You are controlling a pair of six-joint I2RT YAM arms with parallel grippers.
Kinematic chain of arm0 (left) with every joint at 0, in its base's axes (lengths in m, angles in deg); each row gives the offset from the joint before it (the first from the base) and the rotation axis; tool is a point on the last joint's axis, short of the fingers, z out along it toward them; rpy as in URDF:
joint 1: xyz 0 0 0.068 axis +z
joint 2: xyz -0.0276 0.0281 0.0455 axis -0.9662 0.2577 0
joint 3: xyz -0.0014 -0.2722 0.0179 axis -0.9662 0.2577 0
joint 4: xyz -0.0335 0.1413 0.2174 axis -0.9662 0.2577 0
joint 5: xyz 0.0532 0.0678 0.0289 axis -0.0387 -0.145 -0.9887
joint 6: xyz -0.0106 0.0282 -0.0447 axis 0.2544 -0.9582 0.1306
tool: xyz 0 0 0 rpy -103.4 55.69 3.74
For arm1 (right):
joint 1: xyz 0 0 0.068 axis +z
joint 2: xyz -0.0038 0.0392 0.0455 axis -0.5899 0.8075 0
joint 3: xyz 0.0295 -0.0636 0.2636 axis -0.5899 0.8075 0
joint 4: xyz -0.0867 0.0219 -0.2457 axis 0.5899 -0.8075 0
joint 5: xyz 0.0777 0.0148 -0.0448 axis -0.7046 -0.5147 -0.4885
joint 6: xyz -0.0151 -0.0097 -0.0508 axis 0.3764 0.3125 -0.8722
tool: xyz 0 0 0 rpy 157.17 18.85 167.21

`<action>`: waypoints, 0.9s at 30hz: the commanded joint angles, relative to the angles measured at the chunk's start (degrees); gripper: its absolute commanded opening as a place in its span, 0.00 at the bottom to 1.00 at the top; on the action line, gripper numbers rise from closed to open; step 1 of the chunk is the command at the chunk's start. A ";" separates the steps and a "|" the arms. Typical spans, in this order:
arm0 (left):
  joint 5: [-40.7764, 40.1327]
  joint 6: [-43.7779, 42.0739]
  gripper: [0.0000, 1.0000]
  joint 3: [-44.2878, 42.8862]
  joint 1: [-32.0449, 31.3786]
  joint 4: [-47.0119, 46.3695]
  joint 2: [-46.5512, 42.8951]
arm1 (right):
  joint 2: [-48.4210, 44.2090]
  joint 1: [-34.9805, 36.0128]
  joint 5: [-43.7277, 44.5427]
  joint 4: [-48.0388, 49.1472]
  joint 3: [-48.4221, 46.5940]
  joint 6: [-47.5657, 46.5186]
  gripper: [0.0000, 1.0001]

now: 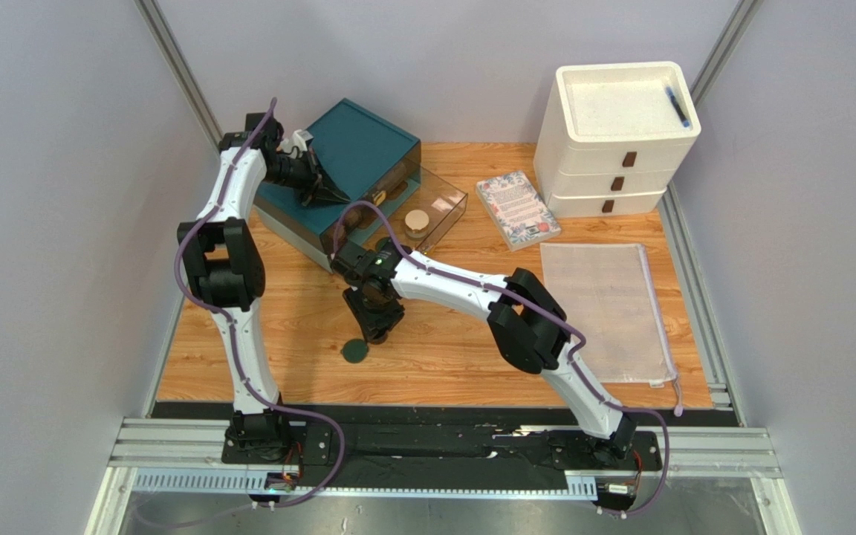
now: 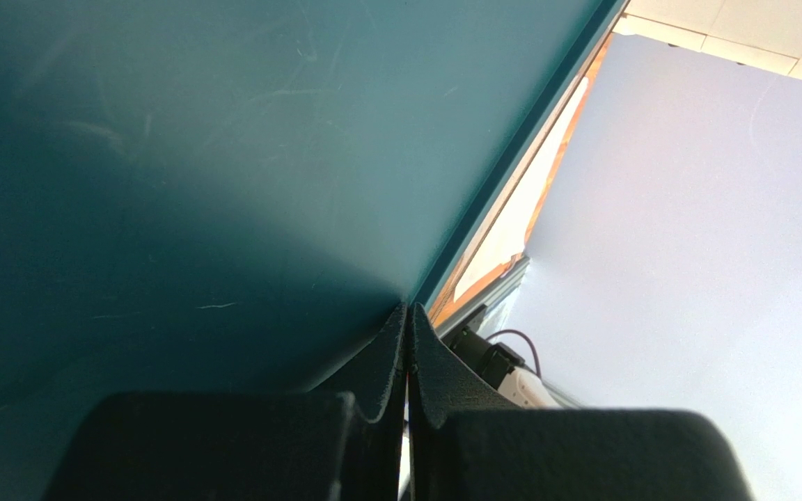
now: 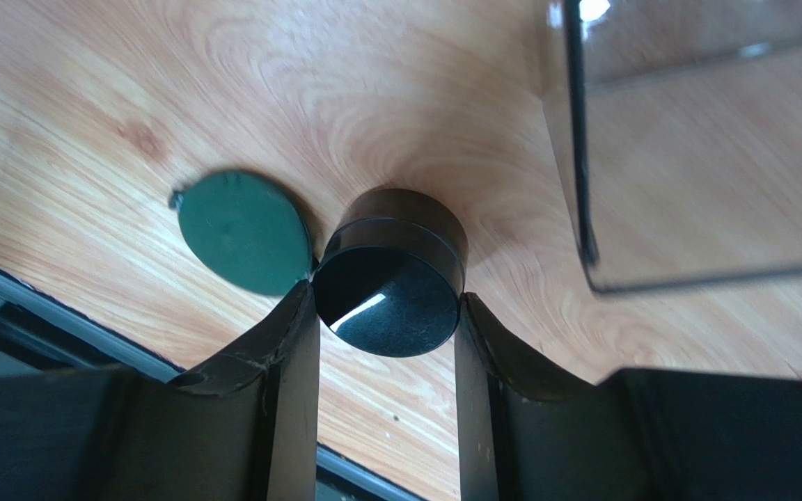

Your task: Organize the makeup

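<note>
my right jaws clamp the black compact (image 3: 390, 282); next i must lift it into the clear box (image 3: 575, 157). left jaws together.

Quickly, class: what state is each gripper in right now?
Left gripper: closed, nothing seen between its fingers.
Right gripper: closed on the black compact.

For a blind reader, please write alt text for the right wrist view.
The right gripper is shut on a round black compact, with the wooden table behind it. A flat dark green disc lies just left of the compact; a clear container shows at upper right.
</note>
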 commanded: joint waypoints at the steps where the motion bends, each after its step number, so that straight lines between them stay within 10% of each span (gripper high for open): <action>1: -14.94 -4.48 0.00 3.90 0.10 4.79 2.85 | -8.42 0.48 5.07 -1.43 -0.98 -2.13 0.00; 11: -15.11 -4.22 0.00 3.81 0.01 4.62 2.33 | -10.11 -1.97 15.26 -2.84 -11.35 -5.56 0.00; 27: -15.29 -2.81 0.00 2.76 0.10 4.79 2.76 | 5.54 -12.26 4.46 -2.58 -21.47 -7.32 0.20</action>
